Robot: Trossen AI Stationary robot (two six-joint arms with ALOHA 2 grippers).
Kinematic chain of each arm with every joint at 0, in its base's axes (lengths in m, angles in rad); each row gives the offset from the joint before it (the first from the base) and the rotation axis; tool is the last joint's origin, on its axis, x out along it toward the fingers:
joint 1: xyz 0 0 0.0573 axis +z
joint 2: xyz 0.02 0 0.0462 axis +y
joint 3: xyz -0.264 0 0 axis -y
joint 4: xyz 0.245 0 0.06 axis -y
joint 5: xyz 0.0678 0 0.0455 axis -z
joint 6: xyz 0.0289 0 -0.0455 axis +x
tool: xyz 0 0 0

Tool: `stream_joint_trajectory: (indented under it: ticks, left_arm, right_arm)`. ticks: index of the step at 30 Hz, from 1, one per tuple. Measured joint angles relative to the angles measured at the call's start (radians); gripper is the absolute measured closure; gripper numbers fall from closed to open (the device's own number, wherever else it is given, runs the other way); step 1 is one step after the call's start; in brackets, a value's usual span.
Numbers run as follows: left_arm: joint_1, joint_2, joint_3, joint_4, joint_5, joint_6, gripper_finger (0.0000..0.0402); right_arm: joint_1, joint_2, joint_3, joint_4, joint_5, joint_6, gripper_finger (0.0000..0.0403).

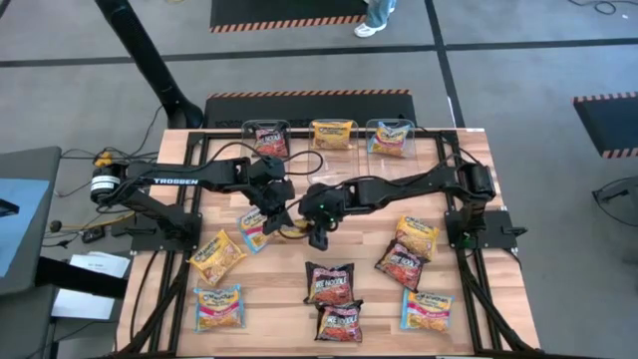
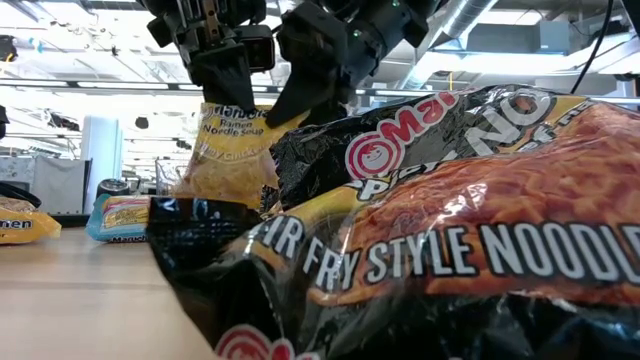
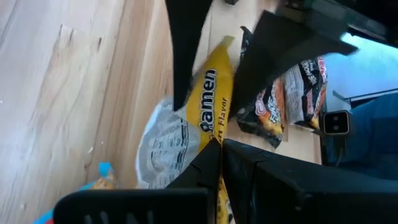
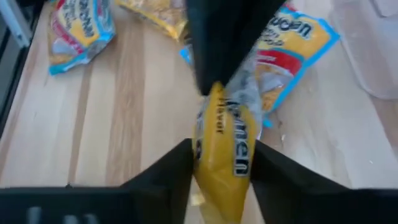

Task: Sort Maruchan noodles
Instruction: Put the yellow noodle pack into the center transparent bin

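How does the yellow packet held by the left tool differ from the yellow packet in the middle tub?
The held packet hangs above the table, pinched by left tool only; the tub packet lies in the middle tub. Held packet: on edge; tub packet: flat. Both yellow.

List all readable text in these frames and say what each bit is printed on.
"TROSSEN": on the left arm, high view.
"FRY STYLE NOODL", cut off at the edge: dark packet nearest the low camera.
"Ramen Noodle Soup": yellow packet gripped by the left hand, low view.
"Ramen" and "Flavor": same yellow packet, wrist views.
Print on the other packets on the table is mostly too small to read, but "Ramen" shows on some.
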Motion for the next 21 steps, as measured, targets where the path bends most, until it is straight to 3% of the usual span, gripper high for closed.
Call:
stream_joint_trajectory:
  ticks: [9,16,21]
  left_arm:
    - [0.000,0.000,0.000,0.008,-0.021,-0.007,0.0402]
    - [0.000,0.000,0.000,0.008,-0.060,-0.022,0.0401]
    - [0.001,0.000,0.000,0.011,-0.058,-0.029,0.0376]
  right_arm:
    - [0.001,0.000,0.000,0.004,-0.009,0.008,0.0386]
    - [0.000,0.000,0.000,0.004,-0.010,0.004,0.0395]
    - [-0.001,0.000,0.000,0.005,-0.011,0.004,0.0397]
